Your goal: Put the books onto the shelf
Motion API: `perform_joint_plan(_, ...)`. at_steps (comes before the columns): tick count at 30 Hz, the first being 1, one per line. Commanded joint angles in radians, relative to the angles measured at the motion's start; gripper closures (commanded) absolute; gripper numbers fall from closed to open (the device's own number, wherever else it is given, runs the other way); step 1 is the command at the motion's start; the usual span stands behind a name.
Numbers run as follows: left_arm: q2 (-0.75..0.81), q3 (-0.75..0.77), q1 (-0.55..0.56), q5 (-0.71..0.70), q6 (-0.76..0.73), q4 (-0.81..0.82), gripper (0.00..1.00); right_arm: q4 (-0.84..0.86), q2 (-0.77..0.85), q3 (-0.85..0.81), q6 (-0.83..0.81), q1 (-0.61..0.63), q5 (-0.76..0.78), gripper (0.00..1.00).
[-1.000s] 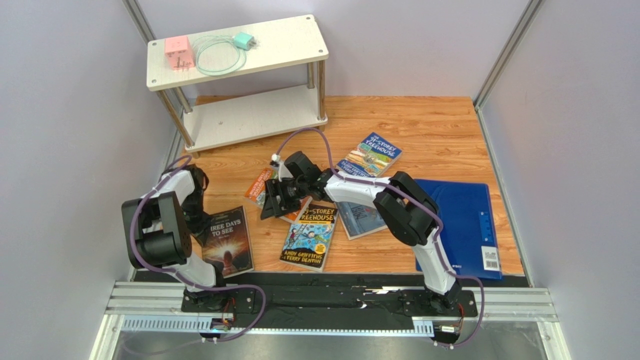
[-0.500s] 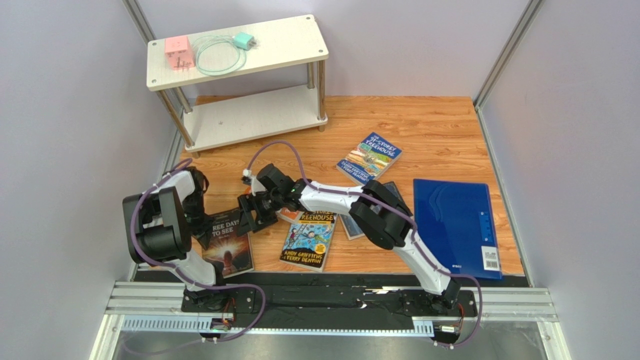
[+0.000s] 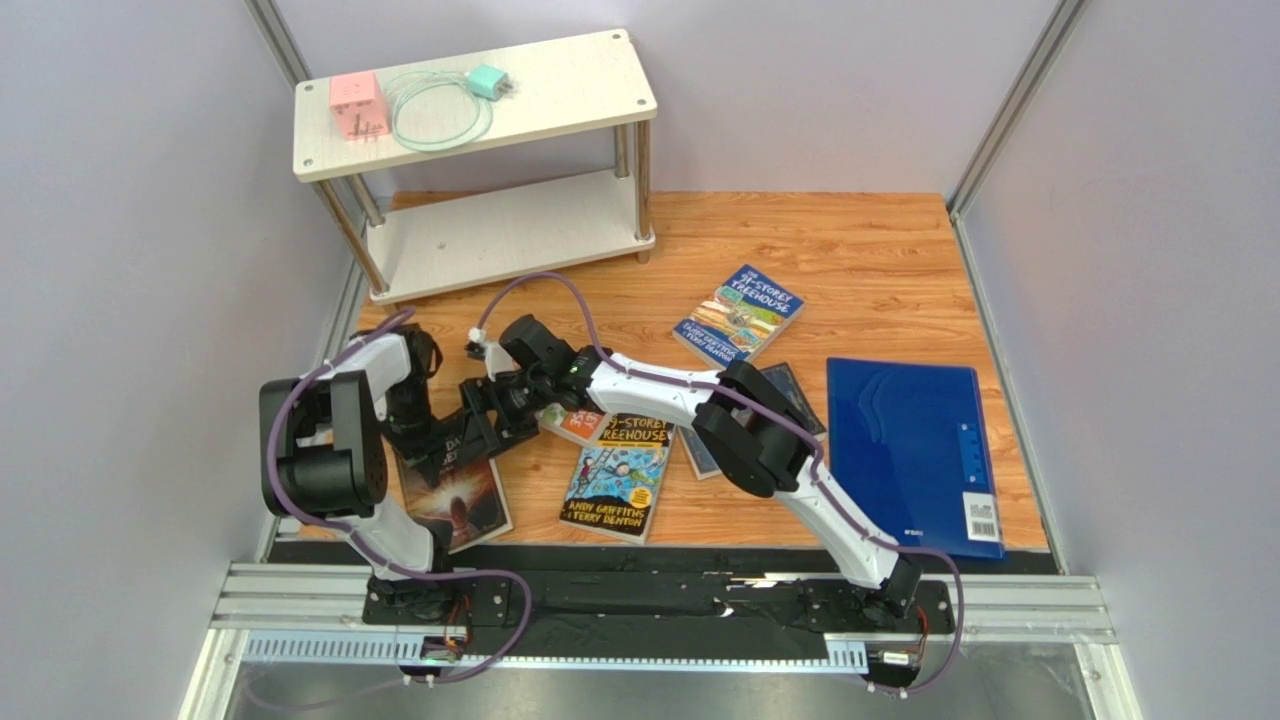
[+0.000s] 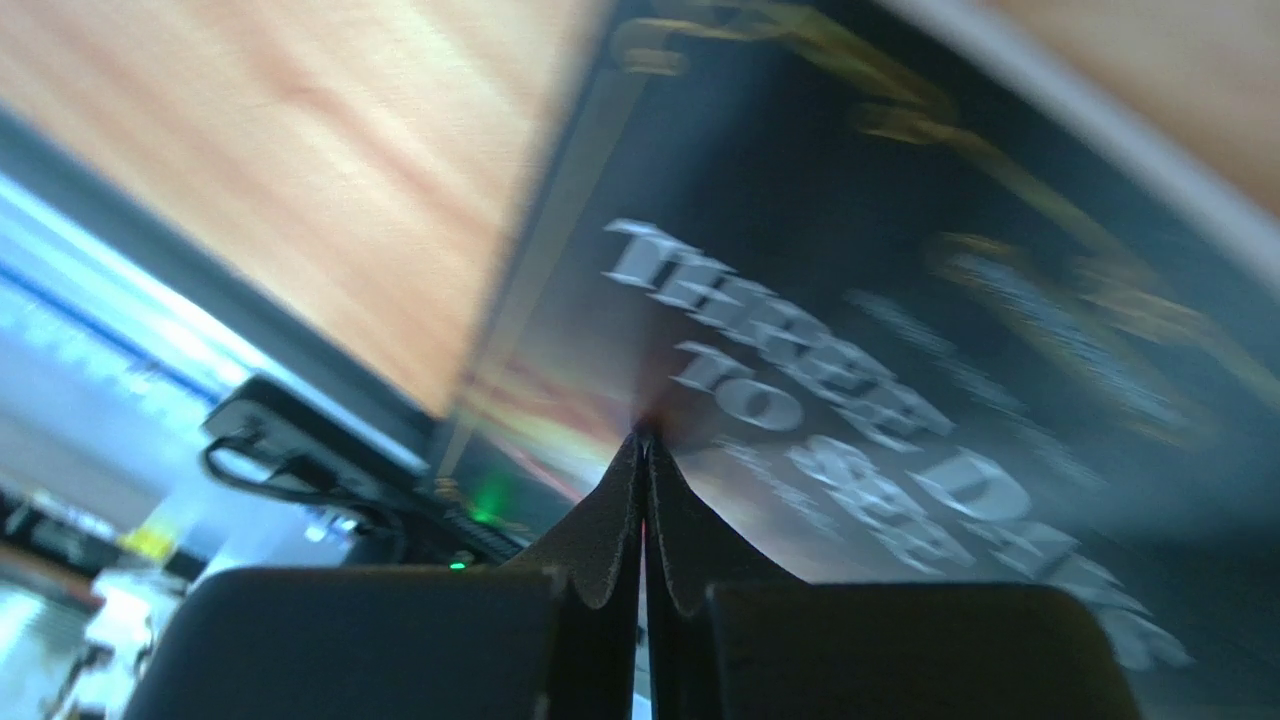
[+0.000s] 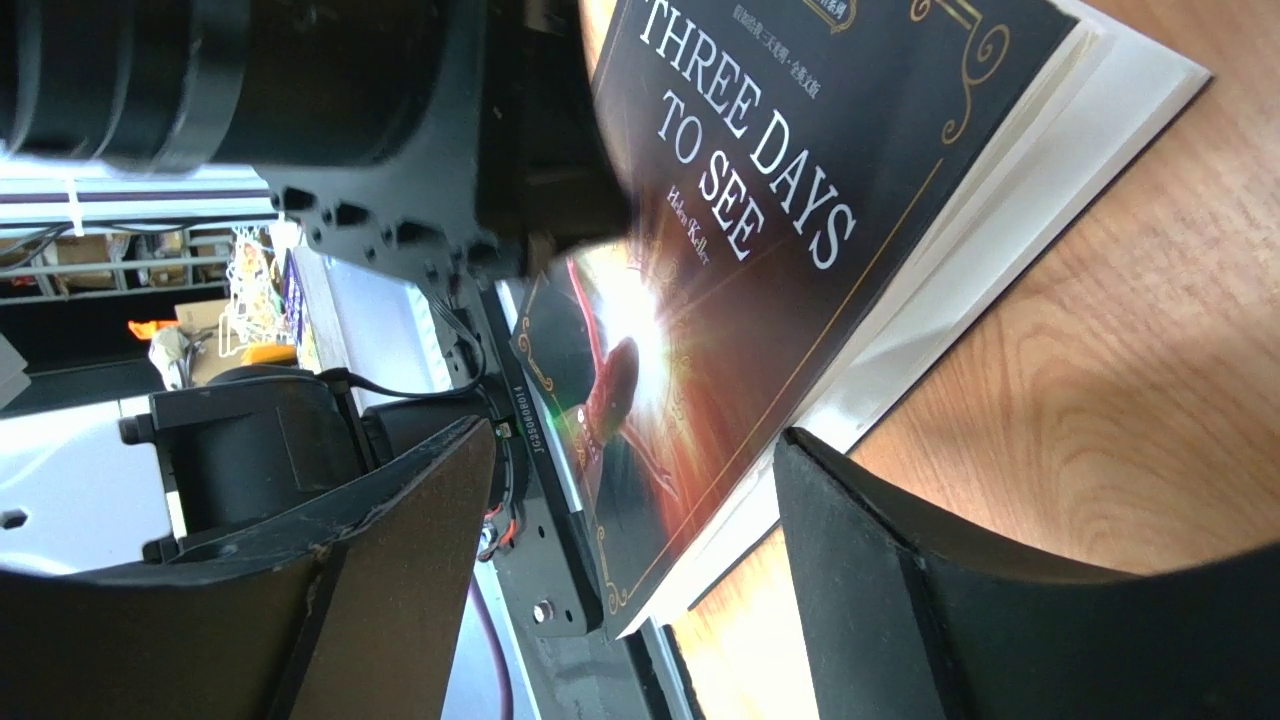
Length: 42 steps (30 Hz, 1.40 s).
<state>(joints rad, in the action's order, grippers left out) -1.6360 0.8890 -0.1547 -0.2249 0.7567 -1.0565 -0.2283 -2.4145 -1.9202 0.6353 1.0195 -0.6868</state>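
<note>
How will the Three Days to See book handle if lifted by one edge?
Likely floppy: the dark brown book looks like a thin paperback, so it may sag. Its cover shows glare, so it may slip in the open right gripper.

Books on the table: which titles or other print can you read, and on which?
"THREE DAYS TO SEE": dark brown book.
"STOREY TREEHOUSE": yellow-black book; the number before it is unclear.
"STOREY TREEHOUSE": bright blue book.
The blue folder label: too small to read.
</note>
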Motion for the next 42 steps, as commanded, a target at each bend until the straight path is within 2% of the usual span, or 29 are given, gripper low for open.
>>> perform_joint_plan(1, 0.024, 0.064, 0.078, 0.087, 0.016, 0.133, 1.0, 0.107, 0.055, 0.001, 0.015, -0.002, -0.049, 0.27)
perform_joint_plan(10, -0.013, 0.088, 0.104, 0.006, 0.024, 0.11, 1.0, 0.076, 0.02, 0.041, 0.014, -0.015, -0.046, 0.3)
perform_joint_plan(12, -0.005, 0.111, 0.103, -0.054, 0.021, 0.087, 1.0, 0.08, 0.022, 0.056, 0.009, -0.016, -0.034, 0.31)
perform_joint_plan(16, 0.115, 0.154, 0.096, -0.264, 0.084, -0.051, 1.0, 0.075, 0.041, 0.087, -0.009, -0.016, -0.004, 0.31)
perform_joint_plan(17, 0.14, 0.154, 0.083, -0.267, 0.093, -0.06, 1.0, 0.07, 0.041, 0.089, -0.011, -0.019, 0.0, 0.31)
perform_joint_plan(20, 0.194, 0.134, 0.009, -0.255, 0.122, -0.095, 1.0, 0.064, 0.035, 0.087, -0.011, -0.024, -0.005, 0.3)
perform_joint_plan(24, 0.159, 0.082, -0.08, -0.179, 0.109, -0.07, 1.0, 0.064, 0.031, 0.087, -0.008, -0.033, 0.0, 0.3)
perform_joint_plan(30, 0.045, 0.013, -0.097, -0.084, 0.072, 0.065, 1.0, 0.07, 0.025, 0.092, -0.003, -0.038, -0.003, 0.31)
perform_joint_plan(34, 0.004, -0.041, -0.128, 0.04, 0.049, 0.16, 1.0, 0.095, 0.018, 0.102, 0.009, -0.042, -0.006, 0.3)
perform_joint_plan(42, -0.031, -0.028, -0.134, 0.025, 0.047, 0.145, 1.0, 0.103, -0.017, 0.067, 0.053, -0.045, -0.037, 0.34)
